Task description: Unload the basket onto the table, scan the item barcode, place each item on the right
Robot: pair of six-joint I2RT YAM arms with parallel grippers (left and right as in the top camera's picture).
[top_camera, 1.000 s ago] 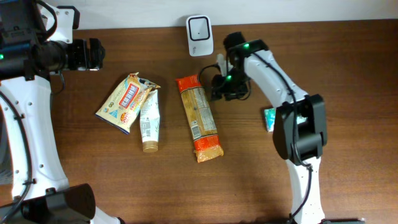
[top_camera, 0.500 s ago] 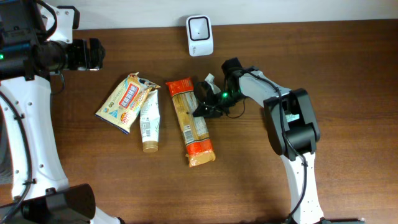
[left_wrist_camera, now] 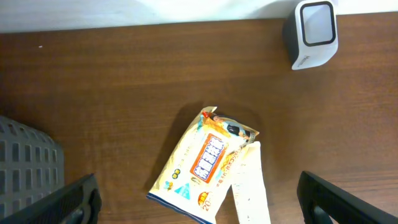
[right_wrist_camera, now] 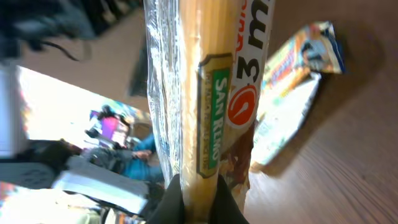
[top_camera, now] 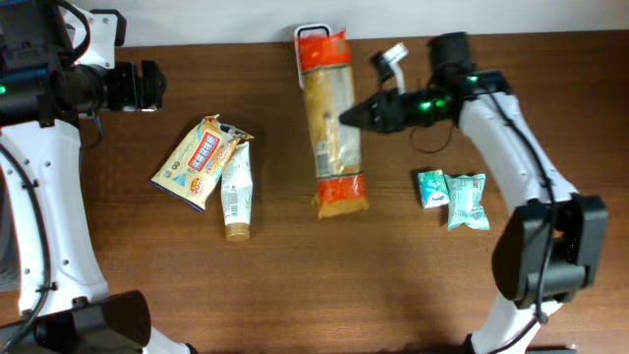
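Holding: right gripper (top_camera: 350,115) pinches tight on the pasta pack (top_camera: 329,108).
Pack: long way points at scanner (left_wrist_camera: 314,31), maybe over it.
Left gripper (top_camera: 149,87): spread wide, empty, far off.

Overhead: you get bright, even light with soft shadows.
Right wrist: background blurred, glare on your pasta pack (right_wrist_camera: 186,93).

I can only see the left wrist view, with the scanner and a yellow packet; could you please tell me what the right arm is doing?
Observer: The right gripper is shut on a long spaghetti pack.
Operator: Thanks. Where does the pack sit relative to the scanner?
Observer: From overhead it covers nearly all of the scanner; only the top edge shows.
Operator: Is anything else over on that side?
Observer: Two small green packets lie on the table beside the right arm.
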